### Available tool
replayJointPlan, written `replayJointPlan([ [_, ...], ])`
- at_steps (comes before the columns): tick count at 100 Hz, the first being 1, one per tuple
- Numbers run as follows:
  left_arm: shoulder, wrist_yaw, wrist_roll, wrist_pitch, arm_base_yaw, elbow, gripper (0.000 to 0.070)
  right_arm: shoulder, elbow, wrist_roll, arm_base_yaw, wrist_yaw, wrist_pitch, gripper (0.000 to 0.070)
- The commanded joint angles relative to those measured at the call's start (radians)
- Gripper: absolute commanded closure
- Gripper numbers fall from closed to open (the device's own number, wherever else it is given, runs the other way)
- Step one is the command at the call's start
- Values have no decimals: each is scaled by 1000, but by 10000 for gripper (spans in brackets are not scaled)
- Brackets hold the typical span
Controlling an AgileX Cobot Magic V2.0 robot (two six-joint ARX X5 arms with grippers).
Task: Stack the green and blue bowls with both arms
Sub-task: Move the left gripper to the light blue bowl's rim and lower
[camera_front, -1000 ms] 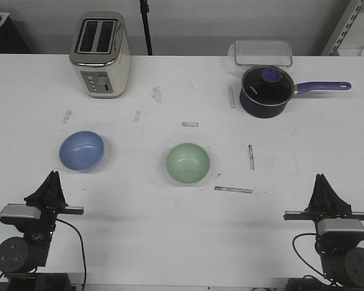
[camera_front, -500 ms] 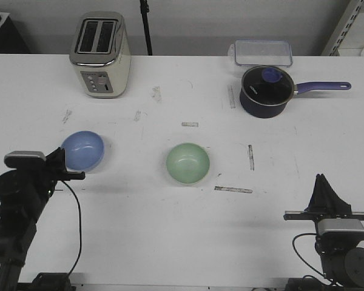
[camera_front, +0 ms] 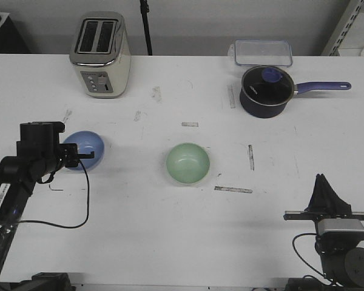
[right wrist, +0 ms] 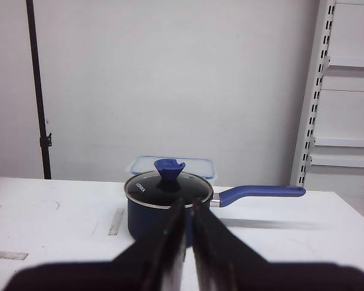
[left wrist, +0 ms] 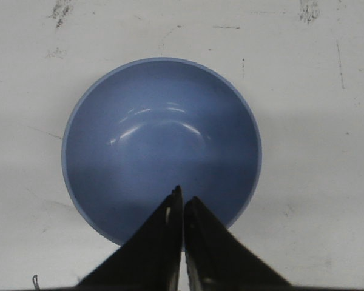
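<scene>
From the front, the blue bowl [camera_front: 83, 150] sits left on the table [camera_front: 170, 230], the green bowl [camera_front: 187, 163] well apart at the middle, both upright. The left gripper [camera_front: 85, 155] reaches over the blue one; the right gripper [camera_front: 323, 185] points forward from the near edge.

Left wrist: fingers [left wrist: 200, 242] pressed together above the bowl's [left wrist: 161, 145] rim.

Right wrist: fingers [right wrist: 209, 239] nearly together, facing the saucepan [right wrist: 168, 203].

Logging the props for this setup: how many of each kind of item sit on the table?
Bowls: 2, the blue bowl and the green bowl
Toaster: 1
Saucepan with lid: 1
Clear plastic container: 1
Total: 5
</scene>
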Motion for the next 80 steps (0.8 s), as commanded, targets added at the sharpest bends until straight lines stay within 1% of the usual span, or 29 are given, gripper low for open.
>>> replayJointPlan([
  [1,43,16,-57,-31,3,68,698,-2,-3,10,1,0,9,684],
  [14,112,24,-199,-113,36,134,698,-2,-3,10,1,0,9,684],
  [23,143,63,-261,-148,72,153,698,-2,-3,10,1,0,9,684],
  [37,157,162,-290,-171,135,154,697,-2,-3,10,1,0,9,684],
  [46,159,169,-290,-166,190,154,686,-2,-3,10,1,0,9,684],
  [48,161,169,-290,-162,201,154,674,-2,-3,10,1,0,9,684],
  [60,170,169,-285,-148,259,154,528,-2,-3,10,1,0,9,685],
  [69,186,169,-271,-147,285,153,439,-2,-3,10,1,0,9,684],
  [80,218,169,-240,-137,296,153,366,-2,-3,10,1,0,9,684],
])
